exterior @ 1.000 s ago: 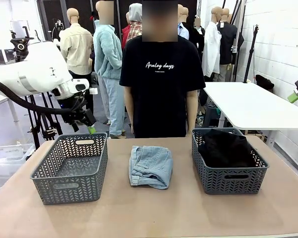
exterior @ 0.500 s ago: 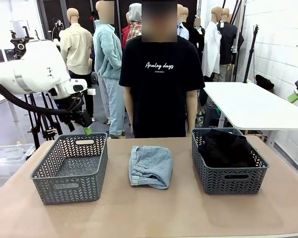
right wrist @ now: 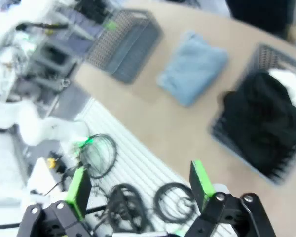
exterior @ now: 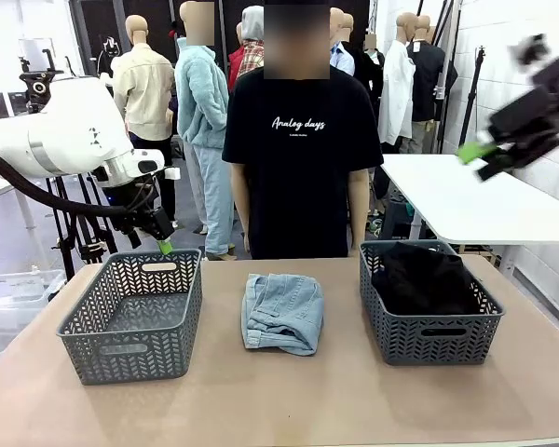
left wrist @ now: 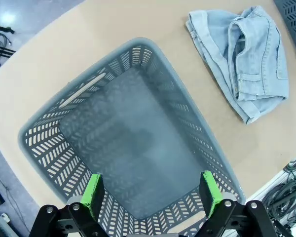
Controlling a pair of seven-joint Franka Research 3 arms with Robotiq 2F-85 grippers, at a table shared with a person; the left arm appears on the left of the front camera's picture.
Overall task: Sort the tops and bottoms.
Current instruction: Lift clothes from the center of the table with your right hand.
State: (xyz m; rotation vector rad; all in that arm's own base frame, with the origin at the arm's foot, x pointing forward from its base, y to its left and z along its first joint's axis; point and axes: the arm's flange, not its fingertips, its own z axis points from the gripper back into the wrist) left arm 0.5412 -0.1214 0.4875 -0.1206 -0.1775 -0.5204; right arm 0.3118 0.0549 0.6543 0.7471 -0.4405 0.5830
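A pale light-blue denim bottom [exterior: 281, 313] lies folded on the table between two grey baskets, and it shows in the left wrist view [left wrist: 246, 59] and the right wrist view [right wrist: 192, 66]. A black top [exterior: 425, 278] fills the right basket [exterior: 433, 341]. In the blurred right wrist view the black top [right wrist: 264, 123] has a white garment [right wrist: 289, 90] at its far edge. My left gripper [exterior: 164, 240] hangs open over the far rim of the empty left basket [exterior: 130, 358]; its fingers [left wrist: 92, 195] frame that basket [left wrist: 44, 143]. My right gripper [exterior: 484, 158] is open, high at the right, holding nothing.
A person in a black printed T-shirt [exterior: 298, 158] stands at the far side of the table, arms down. A white side table [exterior: 475, 200] stands behind at the right. Cables [right wrist: 101, 153] lie on the floor by the table's edge.
My right arm has swung up and in from the picture's right edge and is blurred with motion. The left arm has shifted only slightly. The garments and baskets have not moved.
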